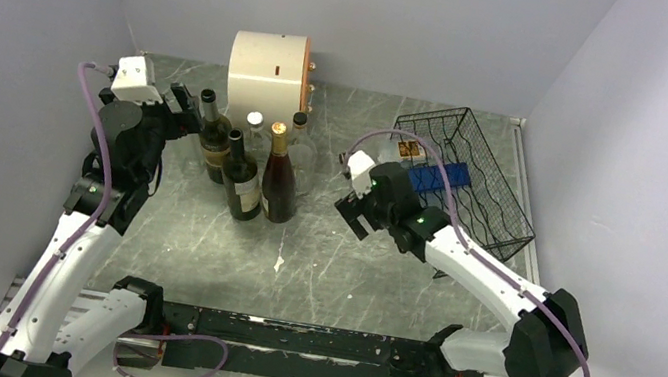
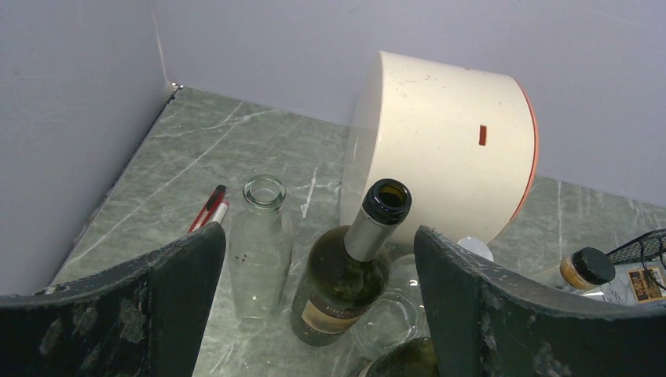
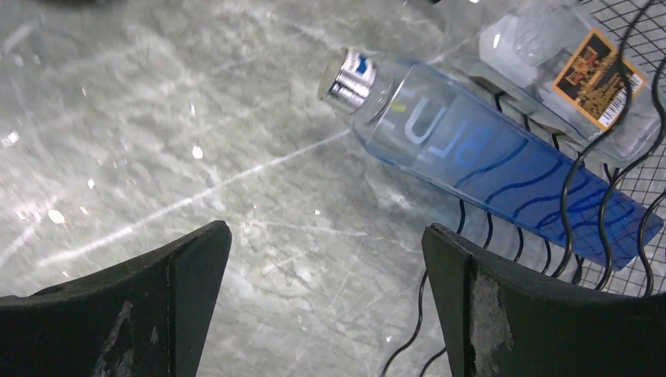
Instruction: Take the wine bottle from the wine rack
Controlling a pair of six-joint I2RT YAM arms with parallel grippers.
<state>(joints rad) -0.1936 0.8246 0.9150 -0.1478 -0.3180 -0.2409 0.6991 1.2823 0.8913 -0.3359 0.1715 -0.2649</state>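
Observation:
The black wire wine rack (image 1: 499, 210) stands at the back right. A blue glass wine bottle (image 3: 487, 157) lies in it, and its silver-capped neck pokes out of the rack's near-left opening. A clear labelled bottle (image 3: 573, 71) lies beside it in the rack (image 3: 422, 280). My right gripper (image 3: 326, 243) hovers open over bare table just short of the blue bottle (image 1: 433, 179), with nothing between its fingers. My left gripper (image 2: 320, 243) is open above a standing green bottle (image 2: 345, 267) and touches nothing.
A cluster of upright bottles (image 1: 257, 171) stands centre-left, including a clear one (image 2: 261, 243). A cream drum (image 1: 270, 67) lies on its side behind them. A red pen-like thing (image 2: 208, 208) lies by the left wall. Walls close in on three sides.

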